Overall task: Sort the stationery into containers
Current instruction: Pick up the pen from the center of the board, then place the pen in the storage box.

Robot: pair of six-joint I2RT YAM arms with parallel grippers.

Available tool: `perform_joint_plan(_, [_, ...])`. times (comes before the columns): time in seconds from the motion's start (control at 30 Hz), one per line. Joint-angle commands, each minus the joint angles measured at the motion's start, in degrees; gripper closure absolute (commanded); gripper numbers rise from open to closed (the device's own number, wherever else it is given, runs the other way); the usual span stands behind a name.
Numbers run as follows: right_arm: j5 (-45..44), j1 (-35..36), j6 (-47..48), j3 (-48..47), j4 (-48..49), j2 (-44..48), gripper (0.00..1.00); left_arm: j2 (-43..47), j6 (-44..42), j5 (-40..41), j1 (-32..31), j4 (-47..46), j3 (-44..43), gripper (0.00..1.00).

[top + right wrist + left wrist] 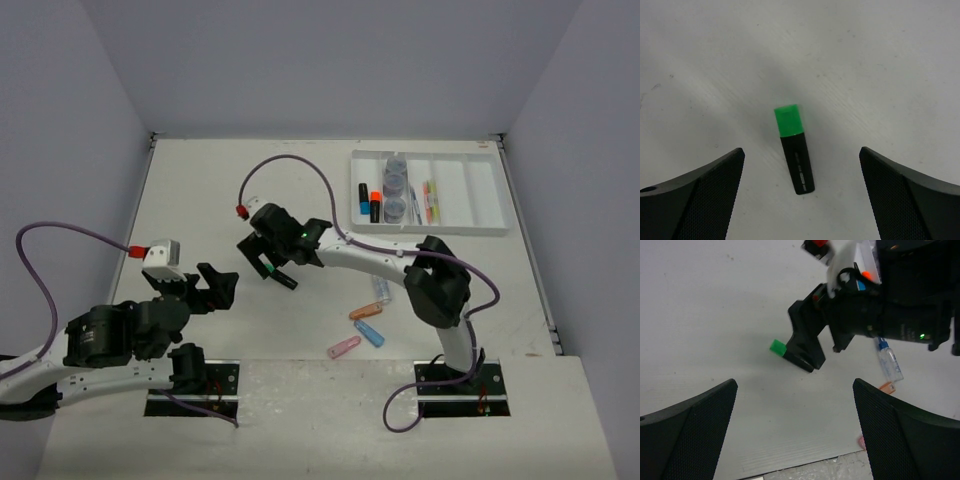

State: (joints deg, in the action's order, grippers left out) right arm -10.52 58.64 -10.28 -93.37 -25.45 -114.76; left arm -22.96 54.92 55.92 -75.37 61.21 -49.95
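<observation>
A black highlighter with a green cap [794, 155] lies flat on the table, between the fingers of my right gripper [801, 150], which is open and hangs just above it without touching. In the top view that gripper [268, 260] is left of centre, over the highlighter [264, 268]. My left gripper [215, 290] is open and empty at the near left. The white divided tray [470, 190] at the back right holds three round jars [396, 183], two highlighters [372, 203] and thin pens [428, 200].
Loose on the table near the right arm lie a small blue-capped bottle [382, 290], an orange capsule [365, 312], a blue capsule [369, 333] and a pink capsule [343, 347]. Purple cables arc above both arms. Walls close off three sides of the table.
</observation>
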Motion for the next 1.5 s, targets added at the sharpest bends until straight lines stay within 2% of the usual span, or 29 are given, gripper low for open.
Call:
perform_joint_plan(0.0, [-1.26, 1.68, 1.38, -6.56, -4.42, -8.39, 0.05, 2.86, 2.01, 2.44, -0.12, 0.99, -1.35, 0.0])
perform_joint_plan(0.27, [0.85, 2.44, 1.41, -7.26, -6.01, -14.36, 0.19, 1.86, 1.33, 2.17, -0.12, 0.48, -1.2, 0.0])
perform_joint_plan(0.3, [0.69, 2.44, 1.62, -7.1, -6.07, -14.78, 0.23, 1.81, 1.17, 2.07, -0.12, 0.38, -1.25, 0.0])
perform_joint_plan(0.37, [1.05, 2.44, 1.79, -6.93, -6.56, -15.37, 0.39, 1.8, 0.96, 1.89, -0.12, 0.21, -1.13, 0.0])
perform_joint_plan(0.4, [1.35, 2.44, 1.64, -6.73, -6.86, -15.52, 0.5, 1.84, 0.91, 1.84, -0.12, 0.16, -1.18, 0.0])
perform_joint_plan(0.43, [1.63, 2.44, 1.42, -6.44, -6.98, -15.42, 0.66, 1.92, 0.84, 1.88, -0.12, 0.14, -1.2, 0.0])
perform_joint_plan(0.47, [1.77, 2.44, 1.12, -5.94, -6.94, -15.16, 0.75, 2.03, 0.77, 1.87, -0.12, 0.1, -1.2, 0.0])
perform_joint_plan(0.6, [0.57, 2.48, -0.05, -3.63, -6.78, -12.3, 0.97, 2.68, 0.49, 1.71, -0.12, -0.21, -1.02, 0.0])
perform_joint_plan(0.63, [-0.54, 2.42, -0.17, -3.06, -6.43, -10.39, 1.0, 2.79, 0.4, 1.65, -0.12, -0.27, -1.02, 0.0])
perform_joint_plan(0.77, [-6.93, -0.16, -1.64, -1.62, -5.66, -3.6, 1.0, 2.66, -0.58, 1.25, -0.12, -1.28, -0.62, 0.0])
perform_joint_plan(0.87, [-9.27, -9.36, -4.89, -0.95, -5.66, 2.08, 1.0, 1.6, -1.94, 0.44, -0.12, -2.7, -0.08, 0.0])
perform_joint_plan(1.07, [-14.77, -25.33, -9.98, -8.25, -12.29, -1.72, 1.0, -5.25, -2.35, 0.29, -0.12, -2.74, -0.29, 0.0])
perform_joint_plan(1.27, [-15.67, -31.59, -7.19, -14.32, -12.33, -6.92, 1.0, -9.08, -2.36, 0.33, -0.12, -2.66, -0.48, 0.0])
perform_joint_plan(1.37, [-14.95, -32.74, -6.59, -17.22, -13.12, -9.81, 0.78, -8.91, -2.36, 0.3, -0.12, -2.59, -0.43, 0.0])
perform_joint_plan(1.47, [-13.83, -33.06, -6.9, -17.64, -13.32, -9.53, 0.5, -7.59, -2.36, 0.37, -0.12, -2.64, -0.36, 0.0])
